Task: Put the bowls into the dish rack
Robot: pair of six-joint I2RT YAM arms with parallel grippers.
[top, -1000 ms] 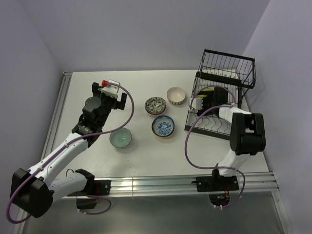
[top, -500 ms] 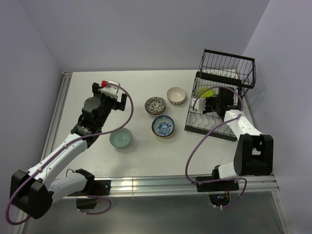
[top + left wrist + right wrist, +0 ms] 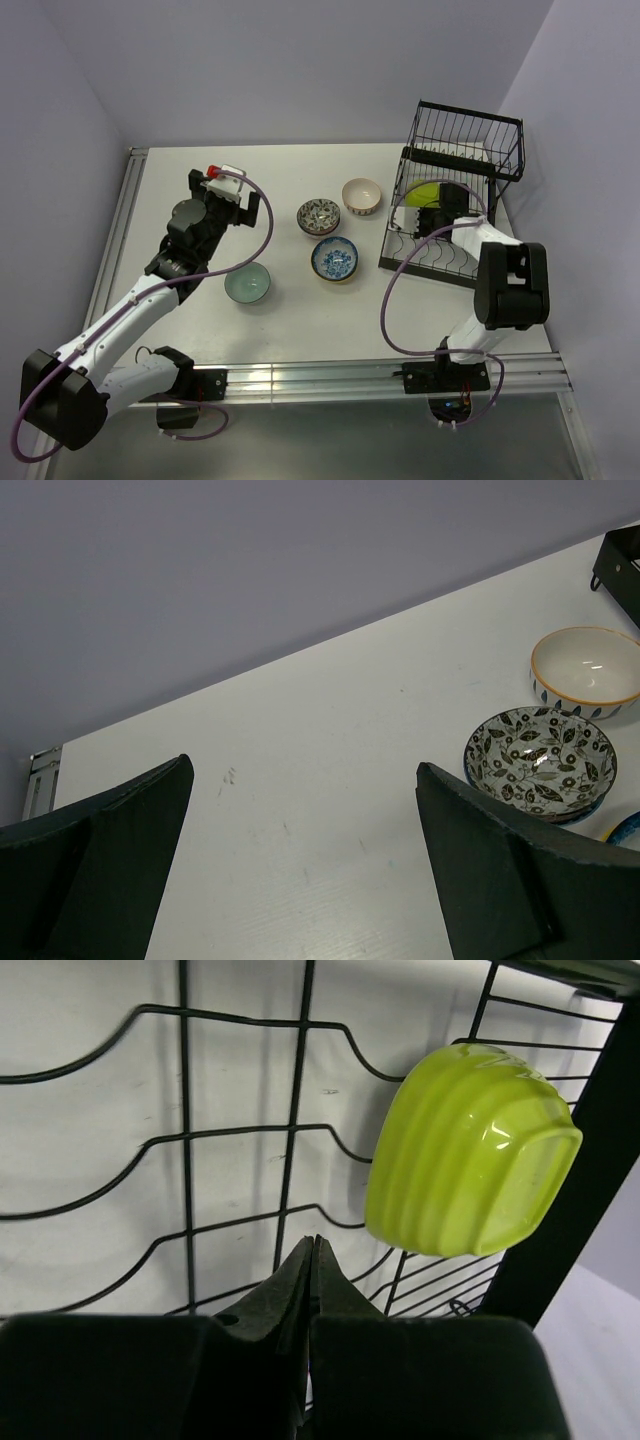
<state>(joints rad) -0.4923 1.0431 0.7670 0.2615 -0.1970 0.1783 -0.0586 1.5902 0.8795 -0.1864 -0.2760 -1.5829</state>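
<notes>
Right tool (image 3: 312,1245) is pressed together, empty, over the rack (image 3: 184,1080) beside a lime-green bowl (image 3: 465,1150); left tool (image 3: 302,770) is spread above the counter (image 3: 300,830).

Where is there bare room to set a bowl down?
Bare: white table between the blue-and-white bowl and the near metal rail; behind the cream bowl. Crowded: around the dark floral bowl, beside the black wire dish rack.
</notes>
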